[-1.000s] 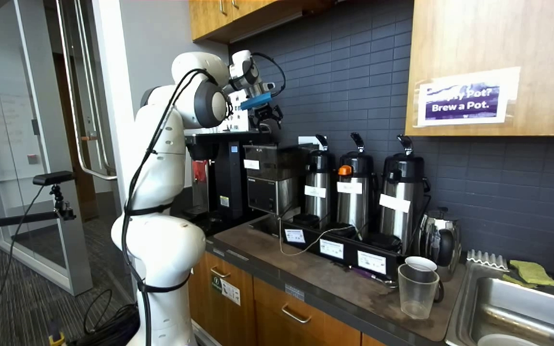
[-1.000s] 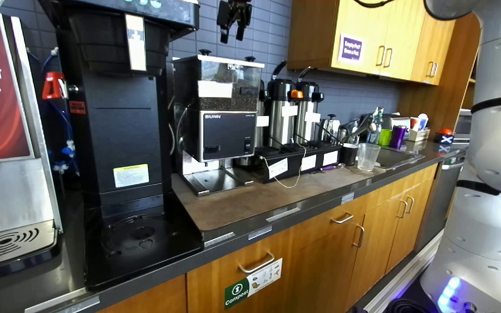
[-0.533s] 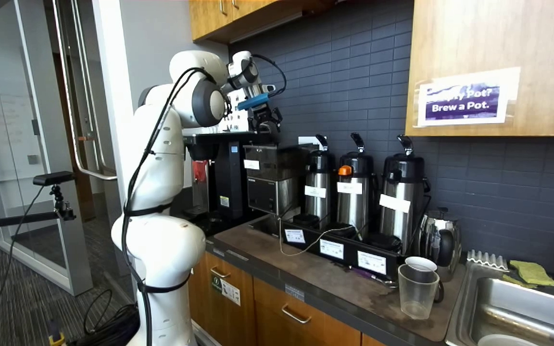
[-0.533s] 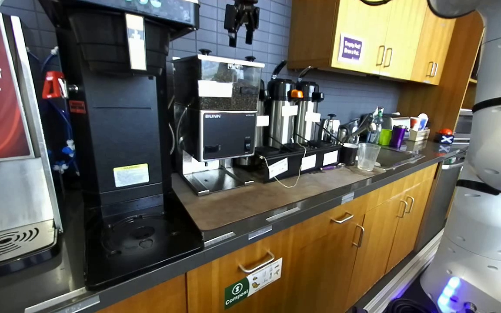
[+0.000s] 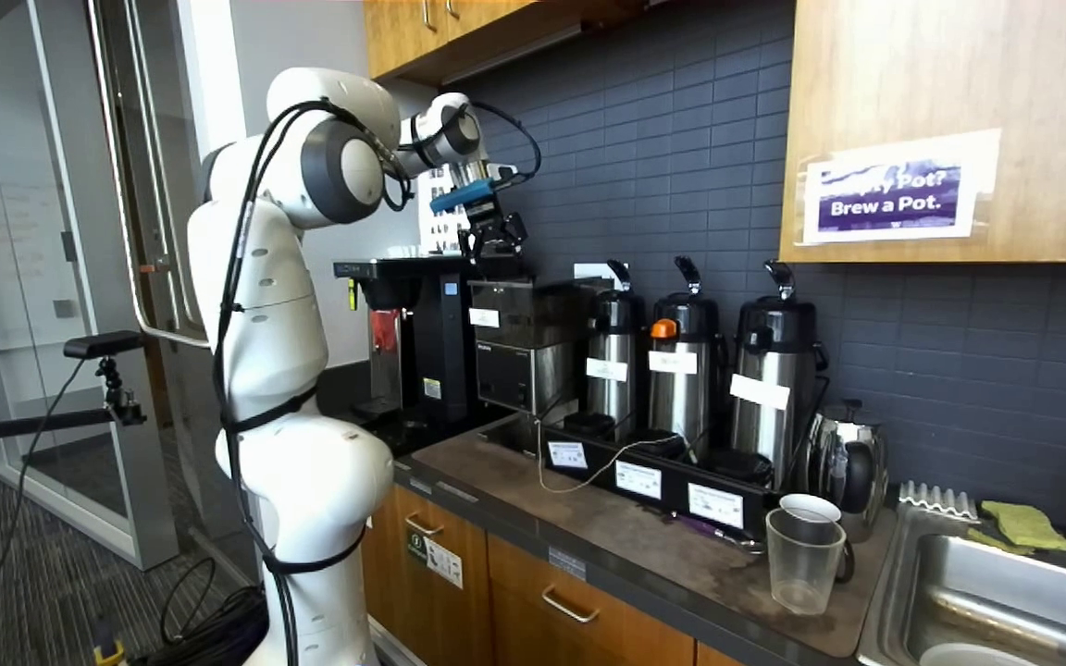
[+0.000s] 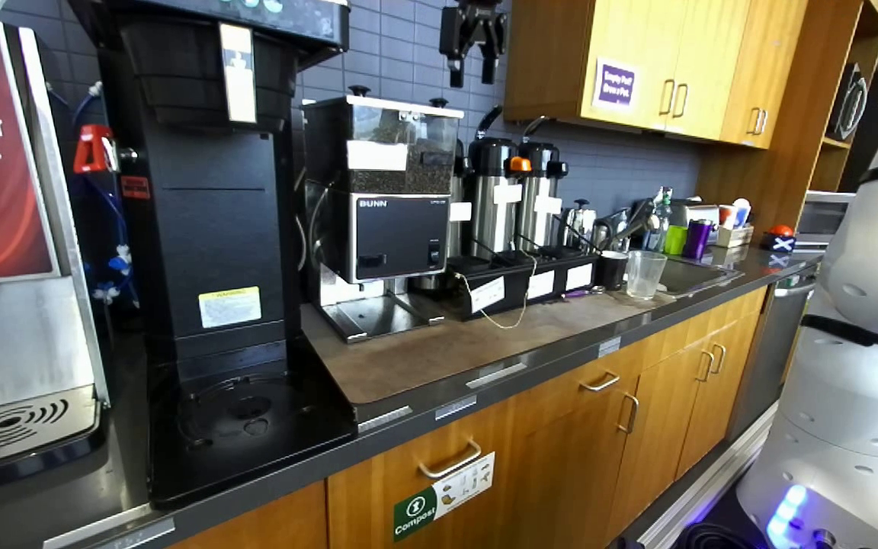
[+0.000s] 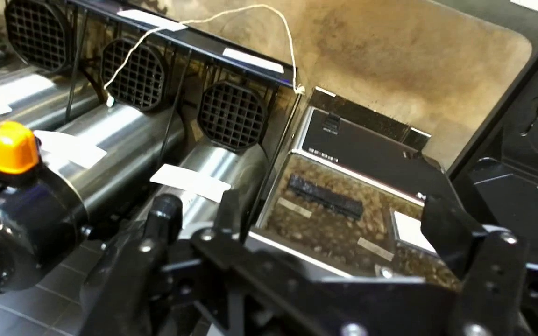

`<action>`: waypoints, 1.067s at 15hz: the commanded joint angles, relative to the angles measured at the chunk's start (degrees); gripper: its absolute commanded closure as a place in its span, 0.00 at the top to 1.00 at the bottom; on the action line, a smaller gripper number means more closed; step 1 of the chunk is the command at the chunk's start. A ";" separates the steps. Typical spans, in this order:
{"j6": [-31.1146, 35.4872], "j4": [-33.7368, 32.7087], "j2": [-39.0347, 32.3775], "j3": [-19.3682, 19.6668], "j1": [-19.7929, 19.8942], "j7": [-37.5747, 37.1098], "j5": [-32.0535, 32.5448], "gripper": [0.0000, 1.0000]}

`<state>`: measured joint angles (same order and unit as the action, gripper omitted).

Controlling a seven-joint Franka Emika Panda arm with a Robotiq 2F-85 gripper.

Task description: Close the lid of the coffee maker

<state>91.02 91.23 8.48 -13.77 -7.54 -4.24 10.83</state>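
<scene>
Gripper [image 6: 472, 75] hangs high near the grinder [image 6: 401, 236], jaws apart, nothing between; for closing, would bring them together, pass clear of the hopper [image 6: 413, 169], then press the lid [image 5: 403, 267] straight down, gently. It tops the coffee maker [image 6: 218, 236], near-level, edge-on; long axis apparently back to front, front end away from the tiled wall [image 5: 653, 166]; seating unclear

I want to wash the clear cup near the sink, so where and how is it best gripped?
Take the clear cup by its side walls just below the rim, probably from above. It stands upright, nothing shows over its top, and it narrows toward the base, so the wider rim should help against slipping. The black mug stands close, so avoid that side.
</scene>
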 commanded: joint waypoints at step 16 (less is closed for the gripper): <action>12.29 52.90 40.44 2.80 0.33 -5.55 -6.97 1.00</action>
<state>103.50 144.41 49.00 -10.64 -7.66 -10.07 4.13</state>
